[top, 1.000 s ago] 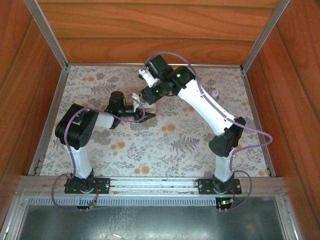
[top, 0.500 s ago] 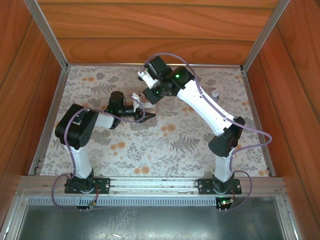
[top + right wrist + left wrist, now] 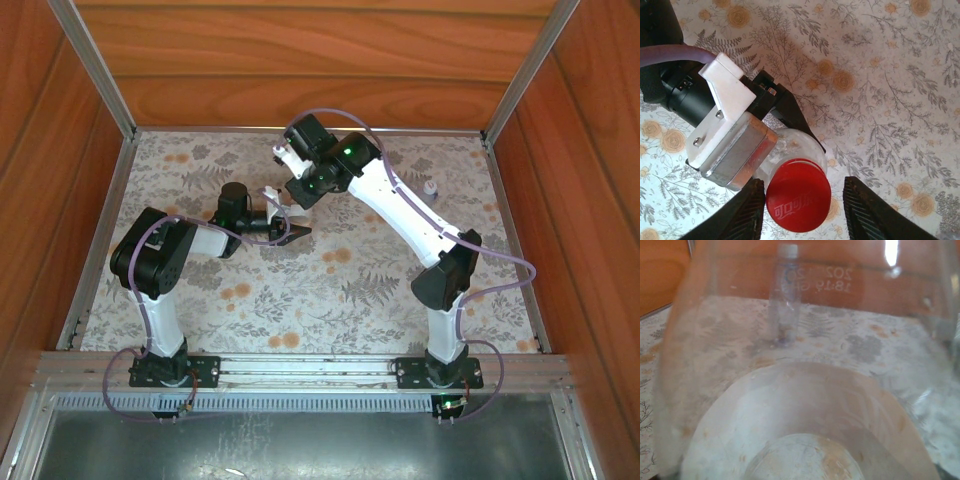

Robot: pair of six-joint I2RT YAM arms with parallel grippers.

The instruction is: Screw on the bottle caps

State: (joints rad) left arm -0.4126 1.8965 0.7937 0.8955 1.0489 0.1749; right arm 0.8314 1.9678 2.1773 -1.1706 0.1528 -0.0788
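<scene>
The red cap (image 3: 798, 195) sits on the mouth of a clear bottle (image 3: 792, 145), seen from straight above. My left gripper (image 3: 293, 233) is shut on that bottle's body, and its black fingers (image 3: 790, 112) reach in from the upper left. My right gripper (image 3: 805, 200) straddles the cap and stands open. Its left finger lies against the cap's edge while the right finger stands clear of it. In the left wrist view the held bottle's clear wall (image 3: 805, 405) is pressed close to the lens. The second bottle (image 3: 784, 295) stands upright beyond it with a white cap (image 3: 788, 250).
The white-capped bottle (image 3: 431, 187) stands alone near the right rear of the flowered table (image 3: 330, 300). Wooden walls and aluminium rails (image 3: 100, 240) close in the table on three sides. Both grippers meet left of the table's middle.
The right arm's wrist and elbow have shifted slightly to the left above the held bottle. The left arm and the bottle have stayed where they were.
</scene>
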